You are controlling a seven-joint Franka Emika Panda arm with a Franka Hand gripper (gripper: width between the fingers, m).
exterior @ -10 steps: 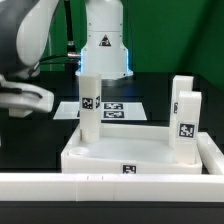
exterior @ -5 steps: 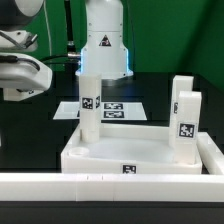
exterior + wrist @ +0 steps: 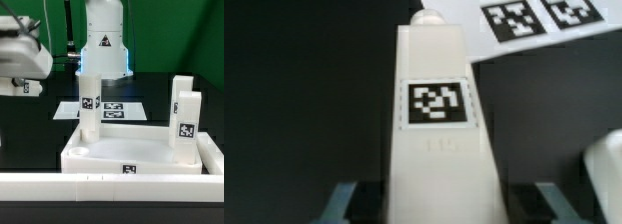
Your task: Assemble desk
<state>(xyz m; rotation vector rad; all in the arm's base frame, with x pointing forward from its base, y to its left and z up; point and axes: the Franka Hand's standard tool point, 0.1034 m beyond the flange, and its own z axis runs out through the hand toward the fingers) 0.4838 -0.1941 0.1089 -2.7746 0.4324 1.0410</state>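
Observation:
The desk's white rimmed panel (image 3: pixel 130 152) lies at the front of the black table. One tagged white leg (image 3: pixel 90 105) stands upright at its corner on the exterior view's left. Two more tagged legs (image 3: pixel 186 118) stand at the corner on the right. My gripper (image 3: pixel 25 82) hangs high at the exterior view's left, off the panel. It is shut on another white leg (image 3: pixel 438 110) with a square tag. That leg runs lengthwise between the fingers (image 3: pixel 345 200), and my gripper (image 3: pixel 441 200) straddles its near end.
The marker board (image 3: pixel 112 108) lies flat behind the panel, and its tags (image 3: pixel 535 20) show in the wrist view. A long white rail (image 3: pixel 100 188) edges the table's front. The robot base (image 3: pixel 105 45) stands at the back. A white edge (image 3: pixel 601 175) shows beside the held leg.
My gripper has risen steadily at the exterior view's left, carrying the leg with it. The panel and its standing legs have not moved.

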